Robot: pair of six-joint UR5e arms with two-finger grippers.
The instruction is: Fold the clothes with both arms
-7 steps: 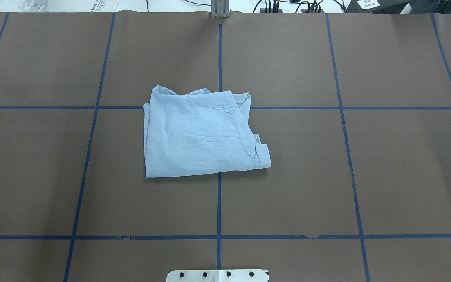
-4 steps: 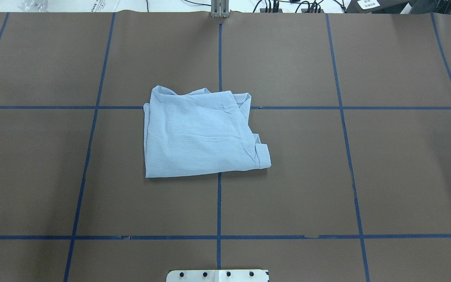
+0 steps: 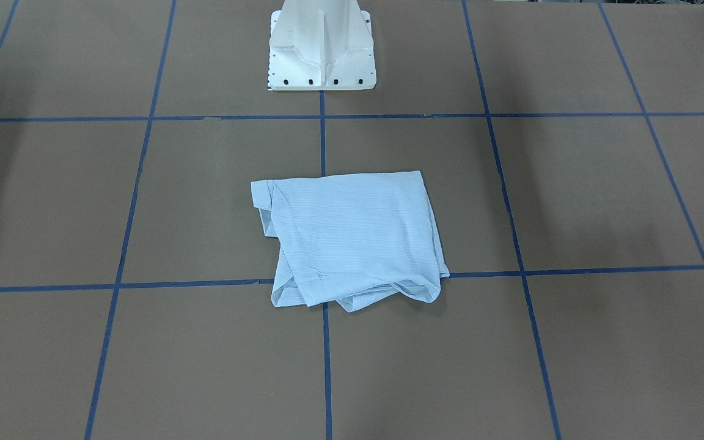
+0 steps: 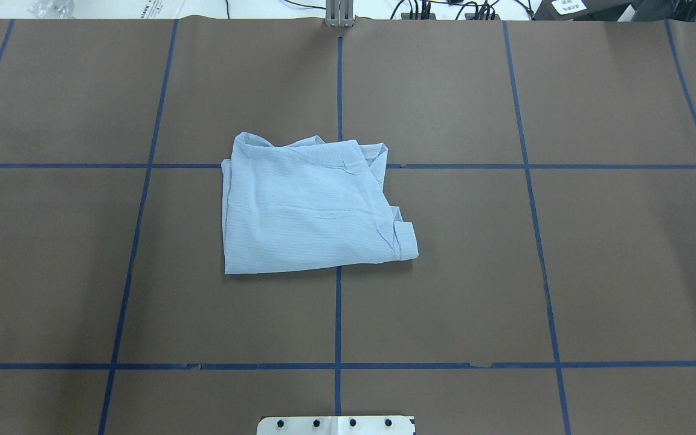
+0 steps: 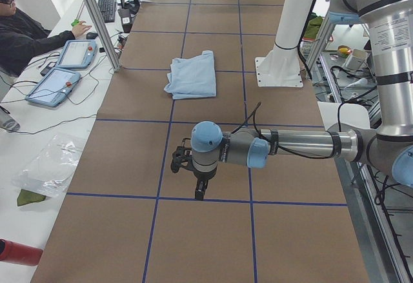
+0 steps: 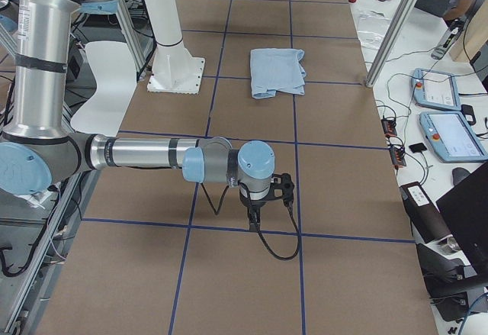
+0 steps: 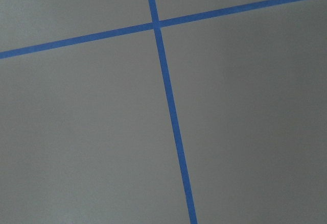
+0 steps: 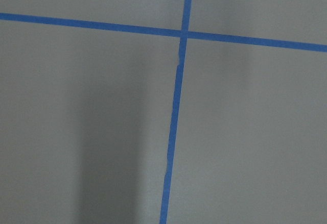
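The shirt [image 4: 306, 211] lay in the middle of the table [image 4: 475, 290], between the two grippers and well apart from both, with nothing touching it. It was folded into a compact, roughly square bundle. One corner stuck out at the side and loose layers bunched along the far edge, so the fold looked done but not neat.

The left gripper [image 5: 199, 190] hung well above bare table, pointing down beside a crossing of blue tape [image 7: 163, 81]. The right gripper [image 6: 255, 217] hung likewise at the opposite end. I could not tell whether either pair of jaws was spread or pressed together. I judged the folding practically finished, with at most a tidying of that ragged edge left.
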